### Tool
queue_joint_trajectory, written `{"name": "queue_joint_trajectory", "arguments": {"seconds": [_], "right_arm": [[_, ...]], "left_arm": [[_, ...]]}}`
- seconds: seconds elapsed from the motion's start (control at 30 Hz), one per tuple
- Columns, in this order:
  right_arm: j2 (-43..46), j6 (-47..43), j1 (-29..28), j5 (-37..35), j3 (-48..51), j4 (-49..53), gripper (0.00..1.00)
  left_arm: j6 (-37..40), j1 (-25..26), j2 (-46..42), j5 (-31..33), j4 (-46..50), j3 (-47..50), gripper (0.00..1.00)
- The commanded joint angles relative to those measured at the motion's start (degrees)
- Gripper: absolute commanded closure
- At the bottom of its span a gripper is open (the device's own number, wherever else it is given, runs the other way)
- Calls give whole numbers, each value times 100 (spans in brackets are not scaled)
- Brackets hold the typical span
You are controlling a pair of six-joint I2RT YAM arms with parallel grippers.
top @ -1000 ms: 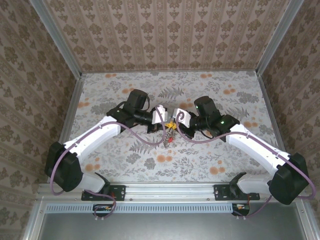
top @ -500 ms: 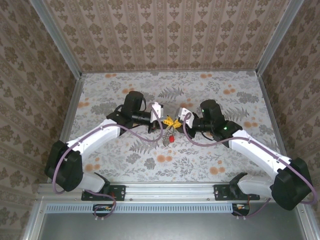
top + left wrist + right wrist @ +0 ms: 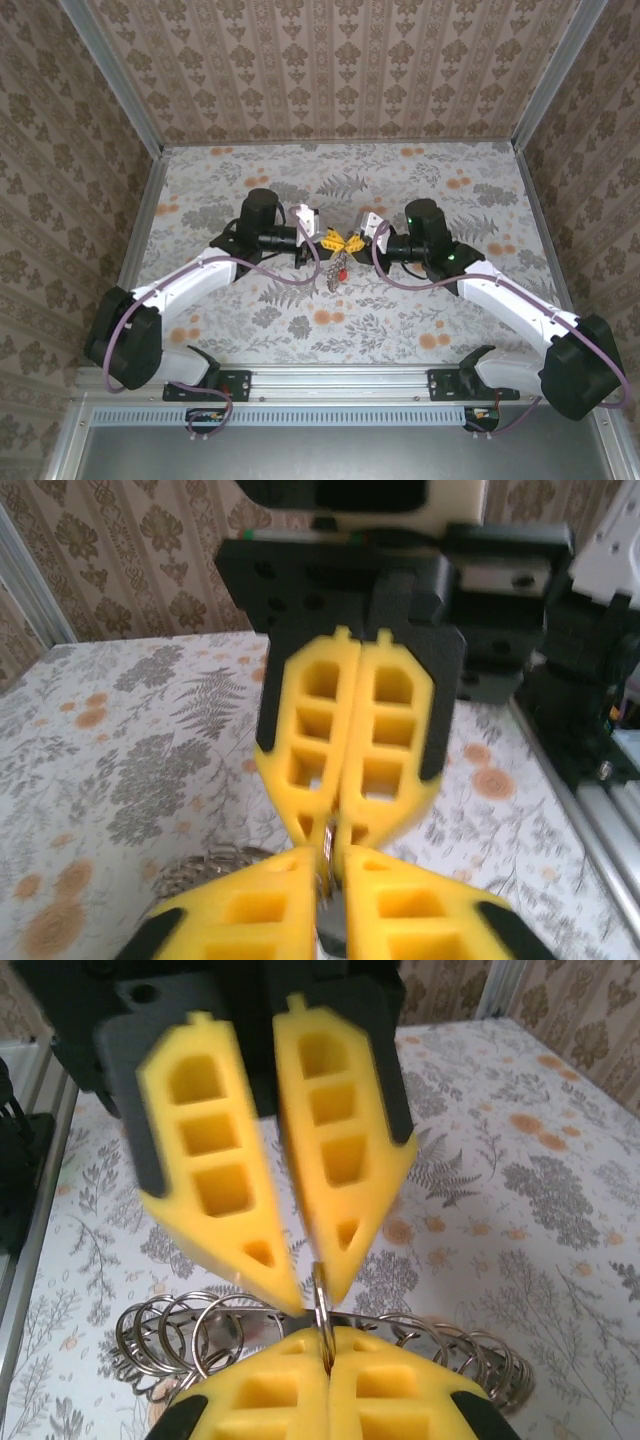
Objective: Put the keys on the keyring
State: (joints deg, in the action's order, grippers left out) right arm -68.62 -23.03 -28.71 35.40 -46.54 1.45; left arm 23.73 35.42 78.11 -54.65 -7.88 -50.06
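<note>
My two grippers meet tip to tip above the middle of the table. The right gripper (image 3: 325,1340) (image 3: 352,243) is shut on a thin metal split ring (image 3: 321,1300). The left gripper (image 3: 312,1295) (image 3: 330,240) (image 3: 330,852) faces it, its jaws slightly apart either side of that same ring. Below the fingertips hangs the keyring (image 3: 160,1335) (image 3: 195,870), a big loop strung with several small wire rings. The keys (image 3: 337,272) dangle under the fingertips as a small grey bunch with a red speck, too small to tell apart.
The floral table (image 3: 430,180) is walled by patterned panels (image 3: 330,70) at the back and both sides. An aluminium rail (image 3: 340,380) with both arm bases runs along the near edge. Purple cables loop beside each forearm.
Both wrists have drawn back a little and partly levelled, so the fingertips now meet at a shallow angle. The left gripper's jaws have eased apart; the right stays clamped on the ring.
</note>
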Motion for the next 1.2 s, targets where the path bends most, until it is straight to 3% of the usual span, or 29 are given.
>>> {"name": "queue_joint_trajectory", "arguments": {"seconds": [0.0, 0.03, 0.13, 0.33, 0.47, 0.53, 0.6, 0.73, 0.8, 0.87, 0.97, 1.1, 1.17], "right_arm": [[-84, -426, 20, -208, -537, 733, 100], [-110, -541, -13, -272, -626, 965, 100], [-167, -809, -94, -438, -795, 1302, 100], [-265, -1033, -161, -578, -968, 1552, 100], [-283, -1062, -179, -569, -989, 1539, 100], [-292, -1068, -188, -568, -1011, 1534, 100], [-292, -1068, -190, -561, -1018, 1536, 100], [-304, -1072, -210, -559, -1032, 1528, 100], [-308, -1072, -205, -552, -1035, 1488, 100], [-323, -1079, -208, -535, -1033, 1458, 100], [-360, -1114, -205, -459, -1040, 1452, 100], [-402, -1210, -205, -363, -1106, 1552, 100], [-422, -1261, -205, -305, -1174, 1672, 100]], "left_arm": [[762, -49, -292, 259, 1415, -369, 73], [895, -44, -332, 460, 1643, -445, 67], [980, -131, -505, 780, 1838, -502, 62], [-560, -737, -717, 1002, 720, -311, 51], [-1877, -1292, -775, 1434, 441, -398, 27], [-2257, -1486, -803, 1381, 324, -416, 0], [-2612, -1653, -856, 1385, 183, -375, 0], [-3471, -1966, -1013, 2052, -55, -254, 0], [-3732, -2133, -1029, 2007, -269, -145, 0], [-3756, -2249, -903, 1507, -355, -174, 1], [-2998, -2075, -768, 776, 76, -383, 21], [-497, -1189, -838, 456, 1300, -546, 44], [665, -680, -827, 523, 1875, -619, 49]]}}
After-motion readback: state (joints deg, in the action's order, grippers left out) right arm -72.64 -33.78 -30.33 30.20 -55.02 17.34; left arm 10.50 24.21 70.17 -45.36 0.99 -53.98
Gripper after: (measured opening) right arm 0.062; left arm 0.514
